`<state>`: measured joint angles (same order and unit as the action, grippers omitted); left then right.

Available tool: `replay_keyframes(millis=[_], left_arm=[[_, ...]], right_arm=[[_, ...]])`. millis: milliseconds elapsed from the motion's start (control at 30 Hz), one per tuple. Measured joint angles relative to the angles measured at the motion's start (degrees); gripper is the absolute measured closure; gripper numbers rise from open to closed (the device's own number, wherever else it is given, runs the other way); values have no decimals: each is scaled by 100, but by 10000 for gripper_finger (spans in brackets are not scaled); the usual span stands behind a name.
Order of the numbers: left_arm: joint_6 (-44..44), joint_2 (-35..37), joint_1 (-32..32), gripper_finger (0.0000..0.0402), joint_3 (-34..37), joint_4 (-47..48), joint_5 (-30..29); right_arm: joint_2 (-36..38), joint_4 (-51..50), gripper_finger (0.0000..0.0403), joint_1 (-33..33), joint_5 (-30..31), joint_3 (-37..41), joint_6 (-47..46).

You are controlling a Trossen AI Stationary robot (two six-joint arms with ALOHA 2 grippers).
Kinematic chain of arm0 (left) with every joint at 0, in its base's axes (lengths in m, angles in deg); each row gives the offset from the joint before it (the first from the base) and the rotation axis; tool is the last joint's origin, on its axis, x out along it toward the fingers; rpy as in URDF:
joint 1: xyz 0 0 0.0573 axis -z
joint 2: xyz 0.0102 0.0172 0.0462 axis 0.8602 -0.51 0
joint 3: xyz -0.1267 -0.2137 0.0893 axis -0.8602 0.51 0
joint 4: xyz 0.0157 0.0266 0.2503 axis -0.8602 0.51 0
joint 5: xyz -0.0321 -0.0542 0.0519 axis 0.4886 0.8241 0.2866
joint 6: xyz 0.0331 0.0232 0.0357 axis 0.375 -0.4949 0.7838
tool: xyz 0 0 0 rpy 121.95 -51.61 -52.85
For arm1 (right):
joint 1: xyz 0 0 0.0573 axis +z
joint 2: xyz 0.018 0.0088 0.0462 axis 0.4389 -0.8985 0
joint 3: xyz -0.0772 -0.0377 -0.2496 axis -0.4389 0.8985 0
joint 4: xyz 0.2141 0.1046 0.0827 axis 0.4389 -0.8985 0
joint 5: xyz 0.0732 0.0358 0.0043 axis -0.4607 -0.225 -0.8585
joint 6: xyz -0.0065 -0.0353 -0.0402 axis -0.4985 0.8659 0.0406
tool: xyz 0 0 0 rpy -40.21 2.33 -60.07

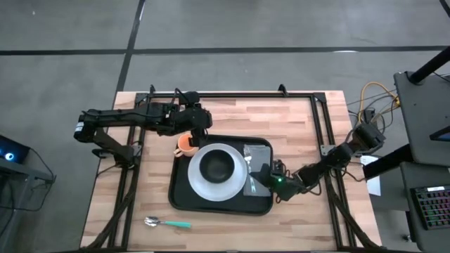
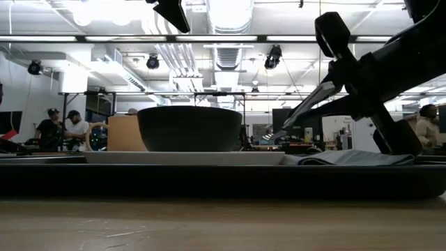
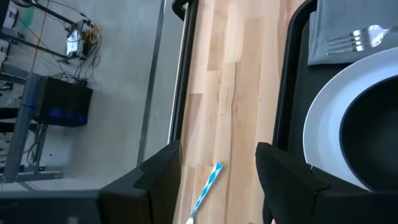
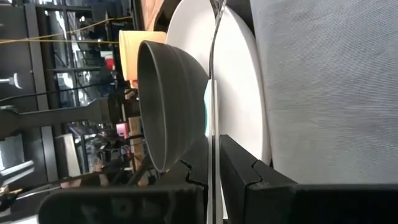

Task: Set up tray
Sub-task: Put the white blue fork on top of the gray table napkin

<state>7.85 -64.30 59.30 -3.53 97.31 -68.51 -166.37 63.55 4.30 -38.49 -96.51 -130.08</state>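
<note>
The black tray (image 1: 183, 200) lies at mid-table. It bears a white plate (image 1: 200, 184) with a dark bowl (image 1: 218, 166) on it, and a grey napkin (image 1: 261, 149) at its right side. A fork (image 3: 354, 40) is in my right gripper, above the napkin. My right gripper (image 1: 266, 177) is low over the napkin's near part, shut on a thin silver utensil (image 2: 303, 108), the fork by its look. My left gripper (image 3: 217, 186) hangs open, with nothing between its fingers, high over the tray's far left corner, above an orange cup (image 1: 185, 146). My right gripper pinches the silver utensil's handle (image 4: 212, 146) between its two fingers. The utensil runs on past the fingertips, along them. The fingers come from the table's right, slanting down. The utensil tilts, its free end (image 2: 275, 134) lowest, near the plate's rim; whether it touches anything I cannot tell.
A spoon with a teal handle (image 1: 169, 223) lies on the bare wood near the front edge, left of centre. The orange cup stands in the tray's far left corner. Black frame rails (image 1: 323, 119) run along the table's sides. People sit in the room behind (image 2: 59, 129).
</note>
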Motion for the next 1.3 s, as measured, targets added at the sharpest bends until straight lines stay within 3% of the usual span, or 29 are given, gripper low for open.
replay_keyframes(millis=[467, 600, 700, 833, 933, 1067, 1300], left_arm=[[-135, 0, -15, 217, 2, -9, -2], [-134, 0, -15, 217, 2, -29, -2], [-104, 0, -21, 217, 2, -29, -2], [-46, 0, -31, 217, 2, -29, 0], [-46, -2, -31, 217, 2, -29, 0], [-46, -2, -46, 217, 4, -28, 2], [-55, -2, -44, 217, 368, -155, 37]], right_arm=[[-226, -140, 394, 6, 93, -4, -257], [-36, -204, 394, 30, 120, -55, 122], [279, -1057, 394, 14, 142, -190, 577], [832, -3095, 394, 26, -211, -705, 237], [1232, -4034, 394, 58, -282, -1026, 169], [1553, -4377, 394, 41, -197, -1326, 359], [1367, -4799, 394, 25, -201, -1495, -245]])
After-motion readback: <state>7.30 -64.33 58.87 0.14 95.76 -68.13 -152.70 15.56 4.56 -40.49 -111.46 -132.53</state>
